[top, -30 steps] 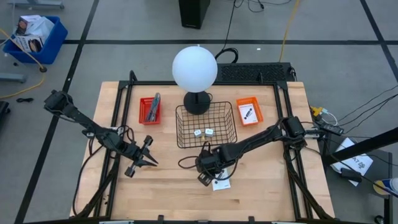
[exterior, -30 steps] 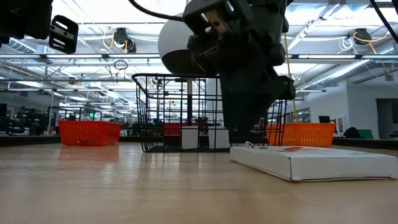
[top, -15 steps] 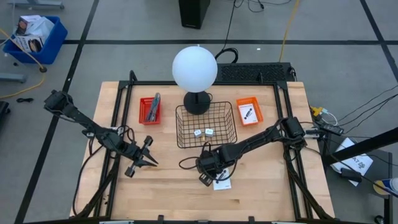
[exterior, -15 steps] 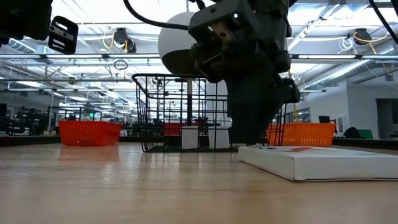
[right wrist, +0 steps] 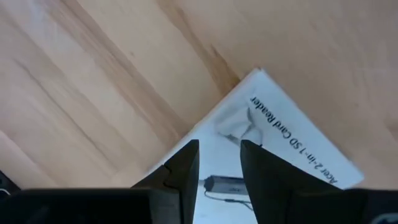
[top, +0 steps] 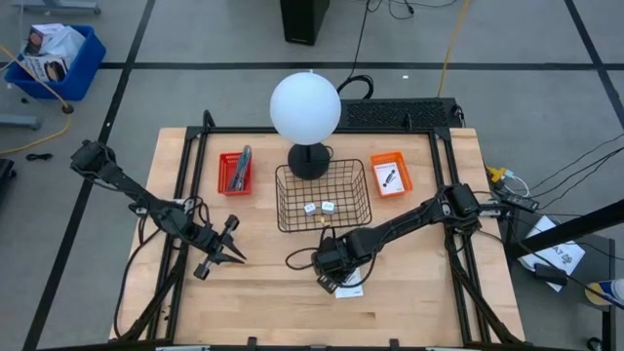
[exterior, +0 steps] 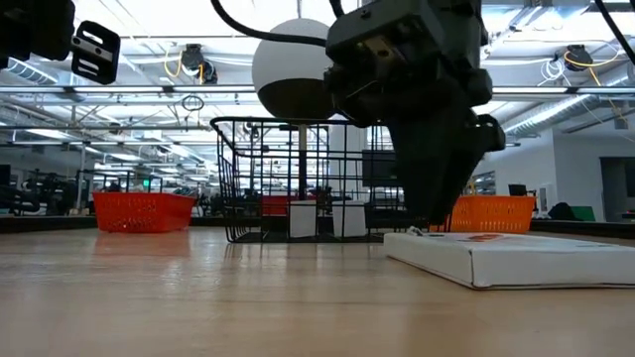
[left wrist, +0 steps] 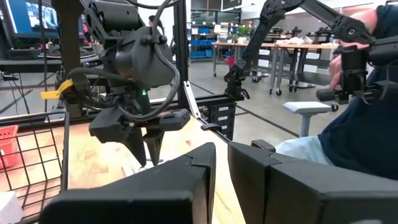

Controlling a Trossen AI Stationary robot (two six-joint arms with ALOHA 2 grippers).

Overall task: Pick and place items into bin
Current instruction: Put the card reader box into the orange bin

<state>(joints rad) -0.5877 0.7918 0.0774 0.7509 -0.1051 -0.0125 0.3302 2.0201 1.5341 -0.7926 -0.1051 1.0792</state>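
One right gripper (top: 332,283) shifted rightward onto white box (right wrist: 292,152), fingers slightly apart, unclamped; "2-in-1 SD Card Reader" legible beyond fingertips.

We see a surface (top: 263,292) of pale, matt wood with visible grain, framed by dark metal rails. A flat white box (right wrist: 286,146) of smooth card with printed black lettering lies on it, under the right hand (right wrist: 219,163), whose fingers look like matt black plastic. The basket (top: 323,198) is thin black wire. Two small bins (top: 234,173) look like orange-red plastic mesh. The globe lamp (top: 305,107) has a smooth, matt white shade on a black stand. The left hand (left wrist: 221,163) has the same dull black finish.
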